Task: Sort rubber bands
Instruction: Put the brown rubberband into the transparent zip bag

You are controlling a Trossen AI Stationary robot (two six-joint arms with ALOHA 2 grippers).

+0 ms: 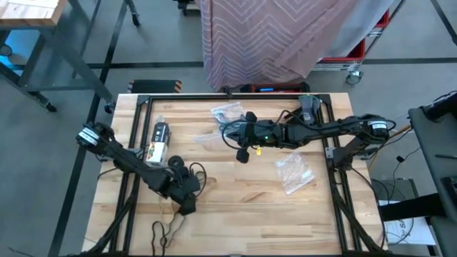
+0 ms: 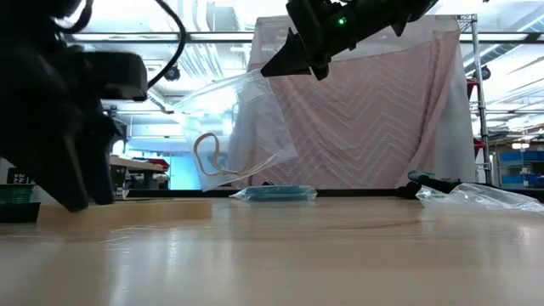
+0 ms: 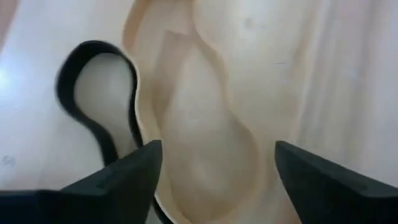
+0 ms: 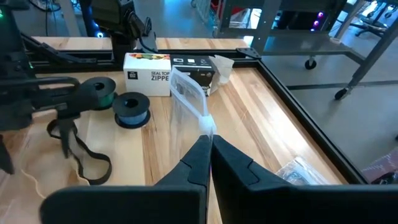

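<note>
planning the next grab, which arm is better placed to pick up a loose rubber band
Left: its open fingers hover right over the thin tan rubber band and black one. The right gripper is shut on the clear plastic bag.

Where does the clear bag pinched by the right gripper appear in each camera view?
High view: the clear bag shows faintly mid-table, just left of the right gripper.
Low view: it hangs upper centre-left, a tan loop inside.
Left wrist view: not in it.
Right wrist view: centre, rising from the fingertips.
Shared landmark: the right gripper, shut on the bag's edge.
</note>
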